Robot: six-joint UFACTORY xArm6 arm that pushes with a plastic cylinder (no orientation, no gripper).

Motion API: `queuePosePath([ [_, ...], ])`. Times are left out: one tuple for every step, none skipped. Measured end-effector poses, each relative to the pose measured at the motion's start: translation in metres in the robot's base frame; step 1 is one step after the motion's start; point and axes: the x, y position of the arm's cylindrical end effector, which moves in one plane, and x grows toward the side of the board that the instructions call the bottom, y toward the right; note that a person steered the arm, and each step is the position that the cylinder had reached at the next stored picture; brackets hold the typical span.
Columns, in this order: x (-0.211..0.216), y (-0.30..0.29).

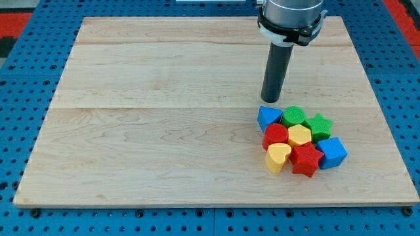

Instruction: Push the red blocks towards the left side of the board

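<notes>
Several blocks sit packed in one cluster at the view's lower right. A round red block (276, 136) lies on the cluster's left side. A red star block (306, 159) lies at its bottom. Around them are a blue triangular block (268, 118), a green round block (293, 116), a green star block (319, 125), a yellow hexagonal block (300, 136), a yellow heart block (278, 157) and a blue cube (332, 152). My tip (270, 99) stands just above the blue triangular block, at the cluster's upper left, close to it.
The wooden board (164, 131) lies on a blue pegboard surface (20, 78). The arm's grey wrist (291, 16) hangs over the board's top right part.
</notes>
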Motion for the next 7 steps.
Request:
queuePosePath([
  [0.000, 0.000],
  [0.000, 0.000],
  [0.000, 0.000],
  [0.000, 0.000],
  [0.000, 0.000],
  [-0.006, 0.017],
  [-0.006, 0.052],
])
